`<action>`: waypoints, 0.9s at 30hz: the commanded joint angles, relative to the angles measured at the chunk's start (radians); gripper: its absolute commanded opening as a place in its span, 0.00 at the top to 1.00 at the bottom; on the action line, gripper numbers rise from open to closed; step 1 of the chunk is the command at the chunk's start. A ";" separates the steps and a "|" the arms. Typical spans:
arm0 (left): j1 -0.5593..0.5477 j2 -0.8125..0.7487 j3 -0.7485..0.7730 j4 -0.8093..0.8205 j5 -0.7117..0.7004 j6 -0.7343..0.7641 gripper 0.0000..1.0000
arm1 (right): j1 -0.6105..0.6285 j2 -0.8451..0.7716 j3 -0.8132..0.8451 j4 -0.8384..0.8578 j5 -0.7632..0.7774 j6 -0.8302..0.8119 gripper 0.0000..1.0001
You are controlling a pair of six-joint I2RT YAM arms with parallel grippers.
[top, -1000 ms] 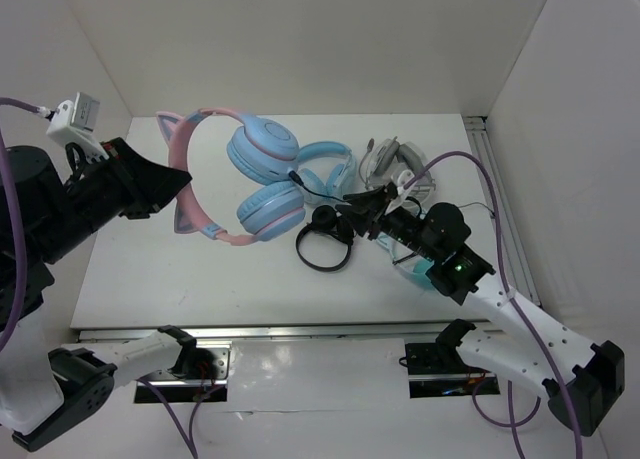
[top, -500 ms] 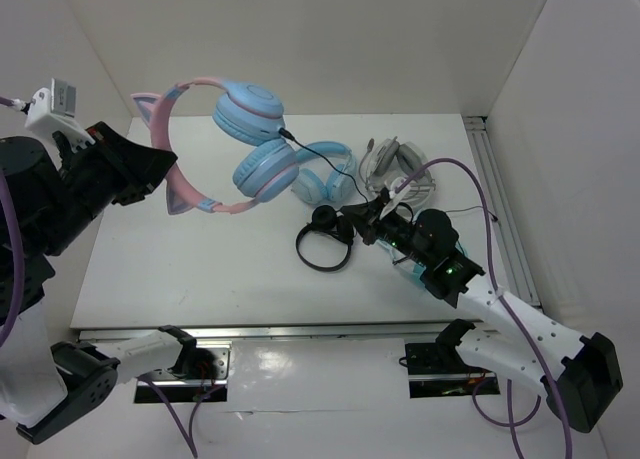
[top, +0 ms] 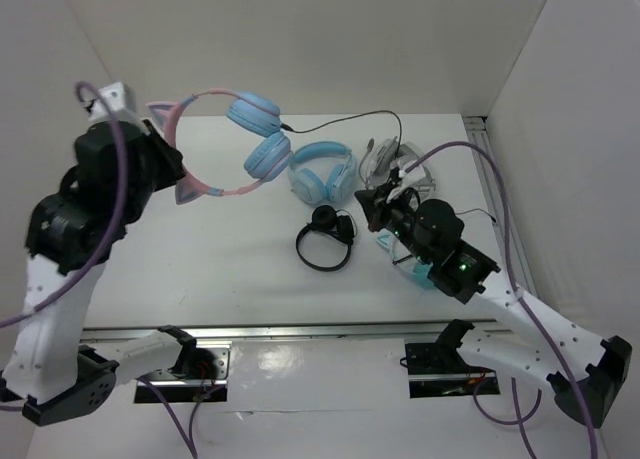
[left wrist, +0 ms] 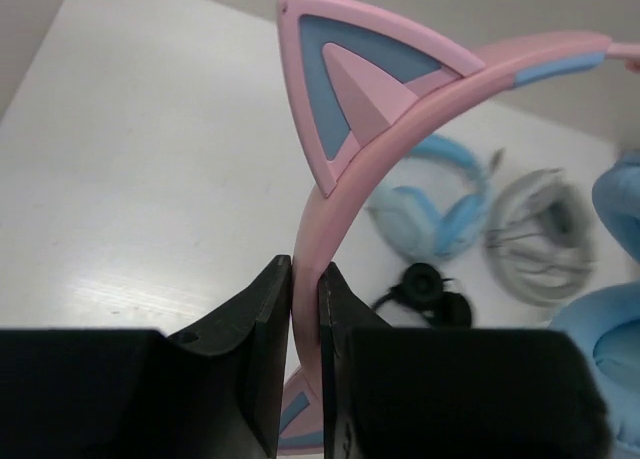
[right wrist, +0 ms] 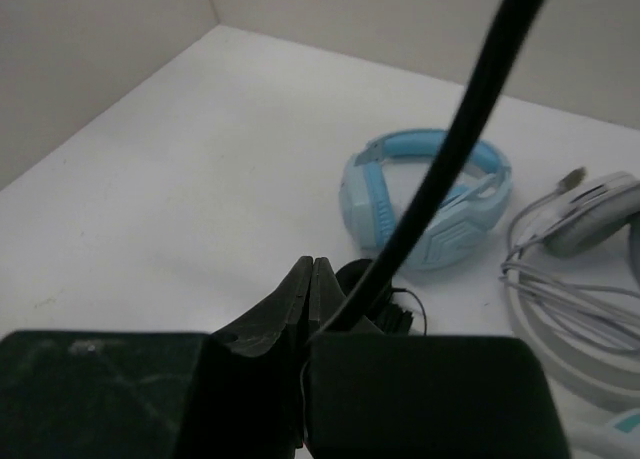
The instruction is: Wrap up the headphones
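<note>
The headphones (top: pixel 215 187) have a pink cat-ear headband and two light blue ear cups (top: pixel 266 155). They hang in the air over the table's back left. My left gripper (top: pixel 170 165) is shut on the pink headband (left wrist: pixel 345 199), just below a cat ear (left wrist: pixel 345 79). A thin black cable (top: pixel 345 119) runs from the upper ear cup in an arc to my right gripper (top: pixel 368 197), which is shut on it. In the right wrist view the cable (right wrist: pixel 450 149) rises from the closed gripper (right wrist: pixel 312 269) to the top edge.
On the white table lie an all-blue pair (top: pixel 322 171), a grey-white pair with its cord (top: pixel 398 164) and a small black pair (top: pixel 325 241). A teal object (top: pixel 415 271) lies under my right arm. White walls enclose the table.
My left arm has lowered and turned the headphones toward the back left. The cable now stretches in a long arc to my right gripper, which has shifted slightly right.
</note>
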 commanded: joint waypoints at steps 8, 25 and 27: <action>-0.028 0.062 -0.352 0.325 -0.343 0.285 1.00 | 0.029 0.029 0.434 -0.499 0.178 -0.059 1.00; -0.509 0.174 -0.418 0.195 -0.229 0.489 1.00 | 0.100 0.058 0.539 -0.642 -0.423 -0.303 1.00; -0.537 0.174 -0.429 0.206 -0.206 0.498 1.00 | 0.100 0.068 0.539 -0.642 -0.443 -0.303 1.00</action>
